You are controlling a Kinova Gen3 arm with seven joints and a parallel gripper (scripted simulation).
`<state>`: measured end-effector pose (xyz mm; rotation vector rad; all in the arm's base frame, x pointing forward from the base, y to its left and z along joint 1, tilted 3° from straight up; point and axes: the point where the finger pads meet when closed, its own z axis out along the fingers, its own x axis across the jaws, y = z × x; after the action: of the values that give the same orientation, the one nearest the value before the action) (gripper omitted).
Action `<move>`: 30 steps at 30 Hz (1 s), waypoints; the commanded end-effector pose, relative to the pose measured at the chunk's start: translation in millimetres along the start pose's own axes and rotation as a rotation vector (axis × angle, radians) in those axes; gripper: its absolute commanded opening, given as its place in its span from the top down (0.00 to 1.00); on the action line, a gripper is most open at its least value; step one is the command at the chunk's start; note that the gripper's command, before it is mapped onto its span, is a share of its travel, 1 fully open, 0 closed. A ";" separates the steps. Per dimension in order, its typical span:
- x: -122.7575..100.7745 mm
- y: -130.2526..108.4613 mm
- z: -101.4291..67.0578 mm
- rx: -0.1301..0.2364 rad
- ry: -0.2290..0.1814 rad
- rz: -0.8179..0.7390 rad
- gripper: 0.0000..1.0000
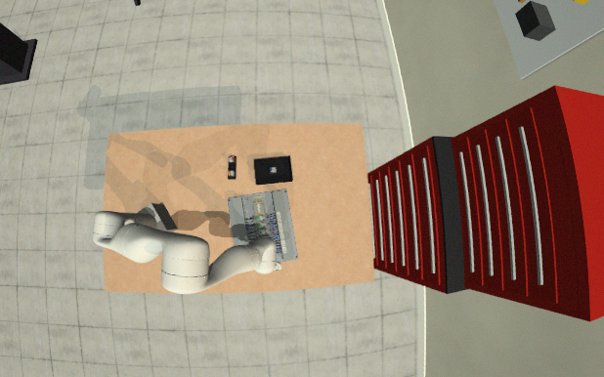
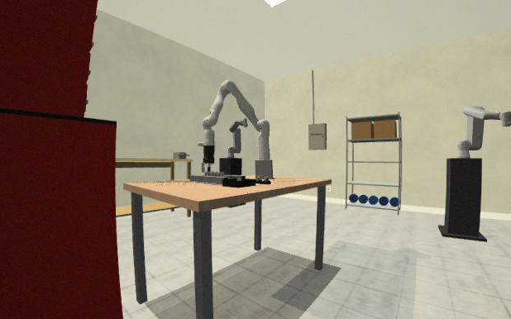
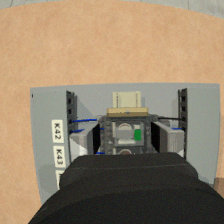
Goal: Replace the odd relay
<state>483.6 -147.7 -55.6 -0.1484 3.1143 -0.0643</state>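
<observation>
The grey rack (image 3: 125,125) fills the wrist view, with labels K42 and K43 on its left edge. A relay with a green test button (image 3: 128,132) sits in it, in front of a beige end piece (image 3: 126,100). My gripper (image 3: 125,133) is open. Its two dark fingers stand on either side of this relay, left and right, without closing on it. From above, the arm's wrist hides the gripper over the near end of the rack (image 1: 262,222). In the side view the gripper (image 2: 206,167) hangs straight down onto the rack (image 2: 209,178).
A black tray (image 1: 273,165) lies beyond the rack with a small light-topped part in it. A small dark stand with two spares (image 1: 232,166) is to its left. A red tool cabinet (image 1: 499,205) stands off the table's right edge.
</observation>
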 end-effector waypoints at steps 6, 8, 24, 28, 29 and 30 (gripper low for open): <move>-0.8 -0.3 -2.3 0.001 -0.002 0.001 0.00; -0.6 -0.3 -2.9 0.000 -0.001 0.002 0.00; -0.6 -0.5 -10.5 0.001 -0.001 0.002 0.00; -0.6 -0.5 -22.5 0.000 0.000 0.005 0.00; -0.6 -0.5 -25.5 0.000 0.000 0.006 0.00; -0.6 -0.5 -28.5 0.000 0.000 0.006 0.00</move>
<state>481.3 -148.3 -38.3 -0.1460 3.1213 -0.0670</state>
